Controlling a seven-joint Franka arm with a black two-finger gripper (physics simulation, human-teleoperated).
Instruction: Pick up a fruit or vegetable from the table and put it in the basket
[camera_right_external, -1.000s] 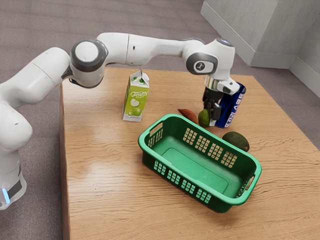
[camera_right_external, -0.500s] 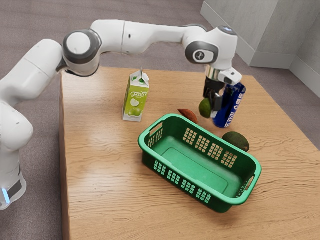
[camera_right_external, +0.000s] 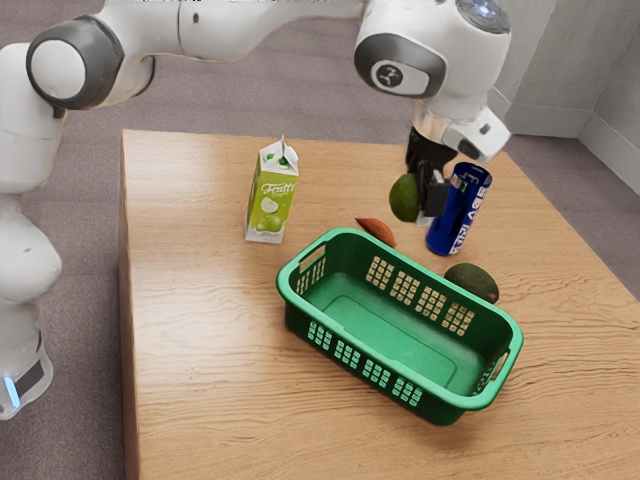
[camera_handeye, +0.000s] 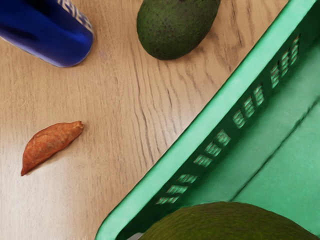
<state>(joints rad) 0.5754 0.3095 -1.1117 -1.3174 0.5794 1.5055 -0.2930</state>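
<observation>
nearest in the exterior view, the pale wooden bench (camera_right_external: 200, 360) carries a green plastic basket (camera_right_external: 440, 408), upright, with grids of small openings along its sides and a handle slot at each end. just beyond the basket's far long side lies a dark avocado (camera_right_external: 472, 282) on the bench; the wrist view shows a strip of wood between it and the rim.

farther back, the black fingers (camera_right_external: 433, 195) are closed in around a green avocado (camera_right_external: 404, 197), parted only as far as the fruit between them makes them. it is lifted clear of the bench, outside the basket and higher than its rim, and bulges out toward the exterior view's left. in the wrist view its speckled, rounded skin is close under the hand. one finger shows plainly against the fruit; the other is mostly hidden.

near the basket's far side, apart from the rim, a reddish-brown sweet potato (camera_right_external: 376, 231) lies on the wood. past the fingers, toward the exterior view's right, a blue can (camera_right_external: 460, 215) with white lettering stands upright. well apart from it, toward the exterior view's left, stands a green and white juice carton (camera_right_external: 270, 200) with a gabled top. beyond the bench come grey flooring (camera_right_external: 240, 100) and a pale wall (camera_right_external: 560, 70).
</observation>
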